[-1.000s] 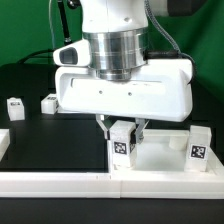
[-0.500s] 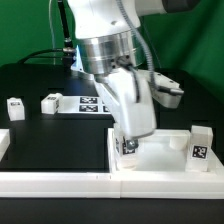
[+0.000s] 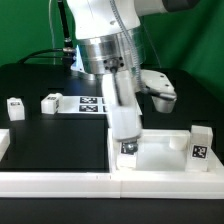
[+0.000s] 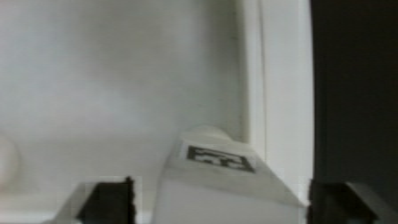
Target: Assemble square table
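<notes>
Gripper [image 3: 127,139] straddles upright leg [image 4: 214,165], gaps both sides, over tabletop [image 3: 160,153].

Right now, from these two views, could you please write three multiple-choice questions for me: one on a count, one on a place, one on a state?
1. How many loose legs sit on the black table at the exterior view's left? A one; B two; C four.
2. Where is the gripper? A over the loose legs; B over bare black table; C over the tabletop, at its end on the exterior view's left.
3. How is the leg at the tabletop's end on the exterior view's right? A standing upright; B lying on its side; C between the gripper's fingers.

Answers:
1 B: two tagged white legs sit there, apart.
2 C: the gripper is down at the tabletop, with a tagged leg between its fingers.
3 A: it stands upright, tag toward the camera.
</notes>
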